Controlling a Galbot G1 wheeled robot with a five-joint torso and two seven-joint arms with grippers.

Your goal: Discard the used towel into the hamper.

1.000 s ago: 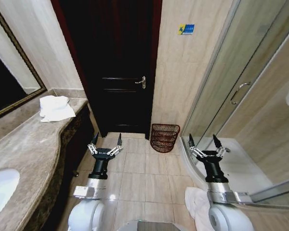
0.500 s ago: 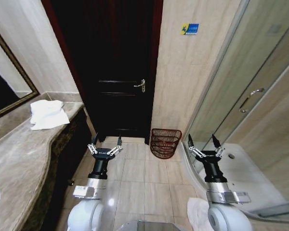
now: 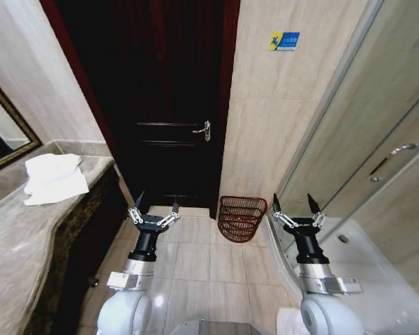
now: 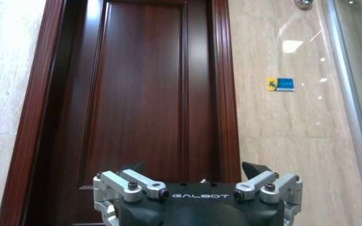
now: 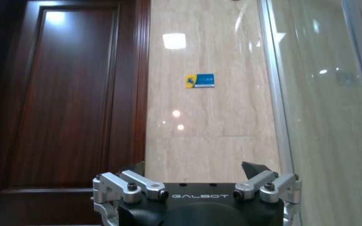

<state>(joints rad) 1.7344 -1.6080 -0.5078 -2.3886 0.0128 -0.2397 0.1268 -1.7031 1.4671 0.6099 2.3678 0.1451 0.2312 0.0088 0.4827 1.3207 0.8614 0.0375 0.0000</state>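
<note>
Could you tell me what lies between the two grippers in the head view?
Bare floor tiles, with the hamper standing farther back against the wall, between the left gripper and right gripper.

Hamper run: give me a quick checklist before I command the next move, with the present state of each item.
1. Hamper in sight: ok, it stands on the floor tiles against the wall between the dark door and the shower glass.
2. Hamper upright with its mouth open: ok.
3. Left gripper free: ok, open, holding nothing, raised ahead of the torso.
4. Right gripper free: ok, open, holding nothing.
5. Towel in hand: not ok, a folded white towel lies on the counter to the robot's left.
6. Whether that one is the used towel: cannot tell.
</note>
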